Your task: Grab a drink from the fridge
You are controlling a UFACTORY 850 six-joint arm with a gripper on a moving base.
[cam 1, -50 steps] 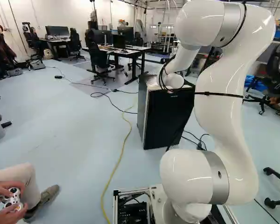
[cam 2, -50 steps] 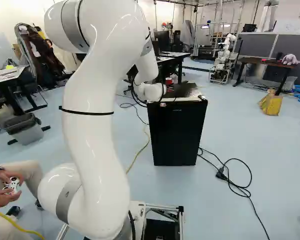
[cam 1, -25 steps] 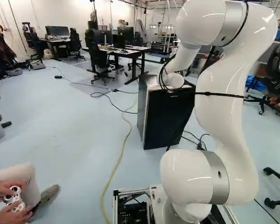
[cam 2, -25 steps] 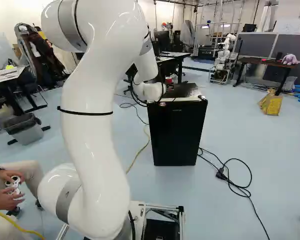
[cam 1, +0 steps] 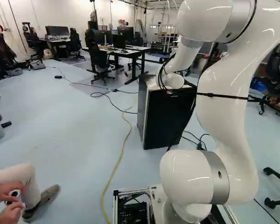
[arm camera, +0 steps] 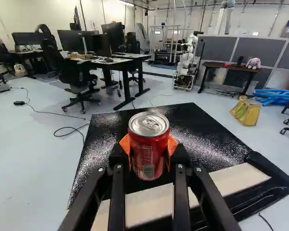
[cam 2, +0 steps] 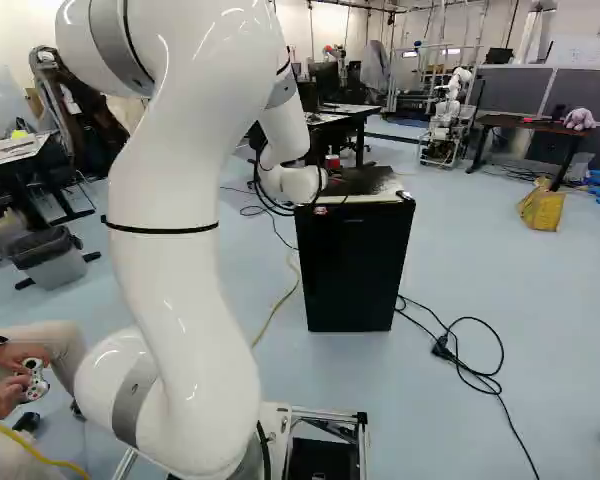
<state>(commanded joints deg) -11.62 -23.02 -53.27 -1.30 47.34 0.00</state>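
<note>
Gripper [arm camera: 149, 147] clamped on red can [arm camera: 147, 156], orange pads [arm camera: 172, 145] against opposite sides, fingers parted can-wide. Can upright over top of black fridge [cam 2: 352, 270].

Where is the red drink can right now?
In the wrist view, the red can is held between the robot's fingers, one on each side, with the black fridge top beneath and beyond it.

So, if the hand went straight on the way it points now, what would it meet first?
Beyond the red can in its grip, the hand would probably meet the top of the fridge; how near is unclear.
</note>
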